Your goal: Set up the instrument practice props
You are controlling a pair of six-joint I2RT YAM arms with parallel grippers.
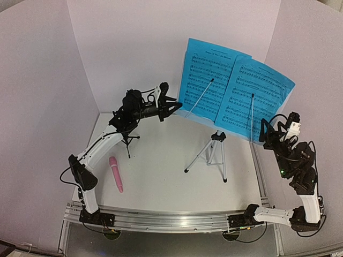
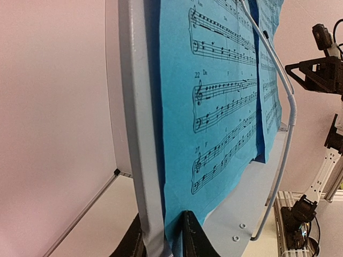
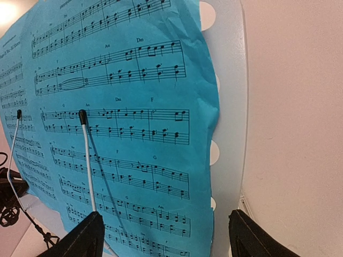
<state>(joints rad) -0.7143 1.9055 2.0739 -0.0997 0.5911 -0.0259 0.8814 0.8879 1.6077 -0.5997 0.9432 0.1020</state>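
White table [image 1: 161, 160], flat & plain, w/ a shiny metal rail [image 1: 171, 218] along its near edge. 3 pale pink walls stand round it: back wall [image 1: 123, 48] at the far edge, L wall [image 1: 37, 107] at the left edge, R wall [image 1: 316, 59] at the right edge. They meet at the table's far corners. Walls look smooth, 1 color all over. Light is soft & even, w/ only faint shadows on the table top. In the right wrist view there's a bright glow [image 3: 6, 12] in the top left corner. Under the rail is a grey strip [image 1: 177, 243]; can't tell what it is.
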